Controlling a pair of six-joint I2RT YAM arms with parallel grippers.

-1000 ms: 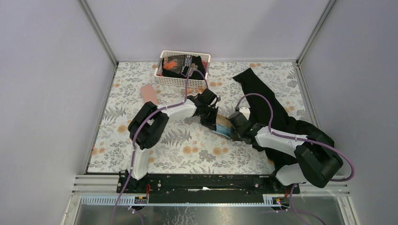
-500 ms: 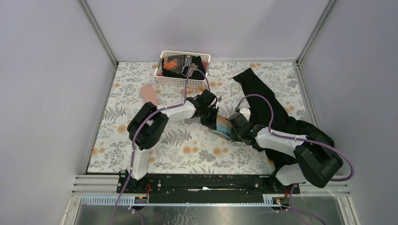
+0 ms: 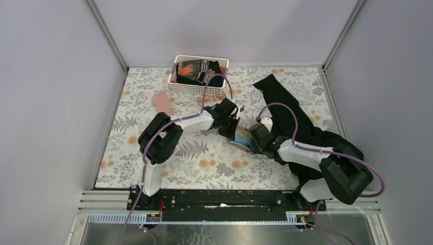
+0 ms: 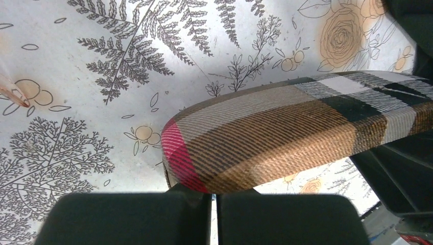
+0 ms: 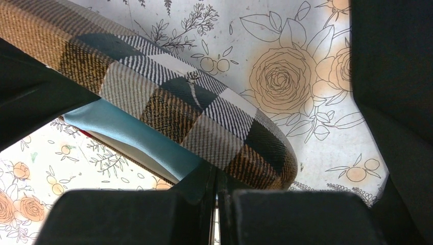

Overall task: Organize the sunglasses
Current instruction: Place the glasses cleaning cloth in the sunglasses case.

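Both hands meet at mid-counter [image 3: 204, 163] on the plaid case [image 4: 286, 132].
Left hand [image 4: 214, 201]: fingers pressed nearly together, pinching the case's red-striped end.
Right hand [image 5: 217, 196]: likewise pressed together, nipping the opposite end at the rim.
The lid stands ajar and a light-blue cloth [image 5: 133, 135] shows under it.
Sunglasses: I can make out one orange-tinted pair just in front of the white basket, not the other, and the case interior is partly visible to me.
Pink case [image 3: 162, 103] lies toward the far-left corner, white basket [image 3: 196, 89] against the far edge, black cloth [image 3: 286, 102] along the right edge.
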